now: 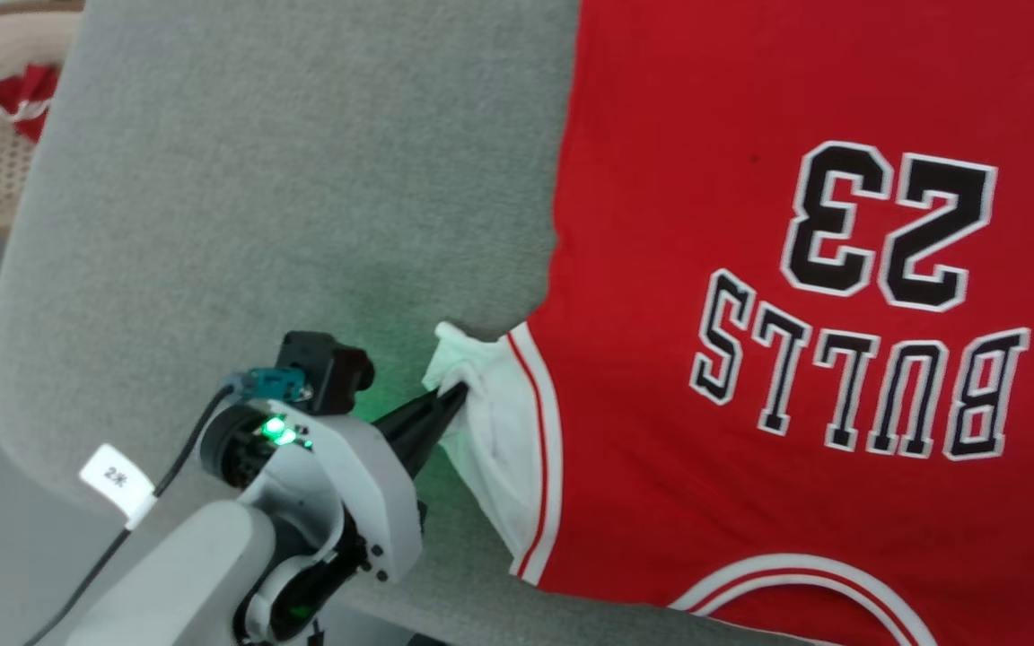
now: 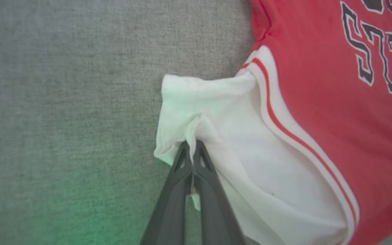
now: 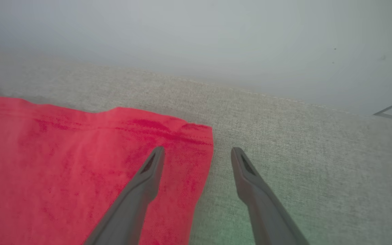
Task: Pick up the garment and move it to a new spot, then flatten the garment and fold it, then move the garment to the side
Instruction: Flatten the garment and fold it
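One red garment point(image 1: 705, 135), white-sleeved, black white-edged lettering, seemingly spread flat.

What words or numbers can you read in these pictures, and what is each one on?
"23": black number on the red garment, upside down in the head view.
"BULLS": black letters on the same garment, also upside down.
Small white tag, lower left of the head view: "2", then a blurred mark that cannot be read.

I'm pinching the garment point(image 1: 714, 108) with my left hand point(image 1: 456, 393), fingers pressed together, the pale forearm point(image 1: 194, 556) reaching up from the lower left. My right hand point(image 3: 197, 151) is hovering with its fingers spread wide, gripping nothing.
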You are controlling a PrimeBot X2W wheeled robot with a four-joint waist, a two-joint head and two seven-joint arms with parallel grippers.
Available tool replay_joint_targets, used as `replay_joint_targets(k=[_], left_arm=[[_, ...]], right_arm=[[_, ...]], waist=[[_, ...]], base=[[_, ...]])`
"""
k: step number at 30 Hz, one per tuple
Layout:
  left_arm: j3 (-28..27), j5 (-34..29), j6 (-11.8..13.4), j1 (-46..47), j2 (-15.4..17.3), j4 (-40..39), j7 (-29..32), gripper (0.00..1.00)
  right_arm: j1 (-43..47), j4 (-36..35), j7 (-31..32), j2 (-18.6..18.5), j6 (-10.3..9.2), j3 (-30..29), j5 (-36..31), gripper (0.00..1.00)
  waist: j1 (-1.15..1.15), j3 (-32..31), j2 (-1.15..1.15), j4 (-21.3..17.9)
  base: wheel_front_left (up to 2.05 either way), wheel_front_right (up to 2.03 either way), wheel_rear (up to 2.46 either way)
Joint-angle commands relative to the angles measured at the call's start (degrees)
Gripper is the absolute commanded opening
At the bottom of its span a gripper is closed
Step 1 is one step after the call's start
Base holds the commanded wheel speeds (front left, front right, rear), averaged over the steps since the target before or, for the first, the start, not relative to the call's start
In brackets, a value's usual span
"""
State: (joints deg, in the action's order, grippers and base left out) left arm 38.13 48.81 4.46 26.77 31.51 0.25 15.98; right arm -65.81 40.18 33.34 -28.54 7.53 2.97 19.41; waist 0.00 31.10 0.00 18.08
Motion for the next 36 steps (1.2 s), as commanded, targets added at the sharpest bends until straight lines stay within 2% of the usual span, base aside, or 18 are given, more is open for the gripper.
replay_joint_targets(k=[1, 4, 9, 10, 11, 17, 23, 28, 36], left_arm=[[0.63, -0.35, 0.12, 0.39, -0.83, 2.31, 0.27, 0.0], [1.06, -0.3, -0.58, 1.14, -1.8, 4.11, -0.15, 0.0], [1.67, -0.21, -1.51, 1.82, -2.87, 6.67, -0.65, 0.0], [1.68, -0.12, -1.66, 1.89, -2.93, 7.14, -0.75, 0.0], [1.66, -0.08, -1.7, 1.89, -2.9, 7.52, -0.9, 0.0], [1.02, -0.04, -1.71, 2.0, -2.36, 9.33, -1.64, 0.0], [0.29, -0.05, -0.96, 1.44, -1.16, 9.94, -2.12, 0.0], [-0.82, 0.66, -0.15, 0.02, 0.67, 9.31, -2.28, 0.0], [-2.31, 1.45, 1.34, -2.43, 3.76, 6.6, -2.03, 0.0]], right_arm=[[-1.69, 2.24, 0.48, 0.12, -0.09, -0.71, -1.28, 1.0], [-5.01, 7.48, 1.76, 0.18, -0.09, -2.27, -4.11, 1.0], [-6.49, 16.68, 8.02, 1.12, -0.1, -5.46, -7.67, 1.0], [-6.66, 18.31, 9.31, 1.29, -0.09, -6.27, -8.17, 0.42], [-6.76, 19.63, 10.54, 1.47, -0.09, -7.03, -8.89, 0.0], [-8.38, 21.41, 12.61, 2.37, -0.1, -8.77, -13.23, 0.0], [-8.02, 19.22, 13.36, 4.7, -0.05, -5.08, -12.49, 0.0], [-4.4, 13.29, 14.24, 4.62, -0.05, 2.36, -5.65, 0.0], [7.46, -5.46, 16.97, 0.19, -0.08, 9.13, 9.21, 0.0]], waist=[[0.0, 2.76, 0.0, 3.2], [0.0, 3.6, 0.0, 4.46], [0.0, 4.22, 0.0, 5.75], [0.0, 4.22, 0.0, 5.84], [0.0, 4.19, 0.0, 5.85], [0.0, 3.26, 0.0, 4.72], [0.0, 1.01, 0.0, 2.26], [0.0, -1.66, 0.0, -1.25], [0.0, -6.16, 0.0, -6.33]], base=[[0.0, 0.0, 0.0], [0.0, 0.0, 0.0], [0.0, 0.0, 0.0], [0.0, 0.0, 0.0], [0.0, 0.0, 0.0], [0.0, 0.0, 0.0], [0.0, 0.0, 0.0], [0.0, 0.0, 0.0], [0.0, 0.0, 0.0]])
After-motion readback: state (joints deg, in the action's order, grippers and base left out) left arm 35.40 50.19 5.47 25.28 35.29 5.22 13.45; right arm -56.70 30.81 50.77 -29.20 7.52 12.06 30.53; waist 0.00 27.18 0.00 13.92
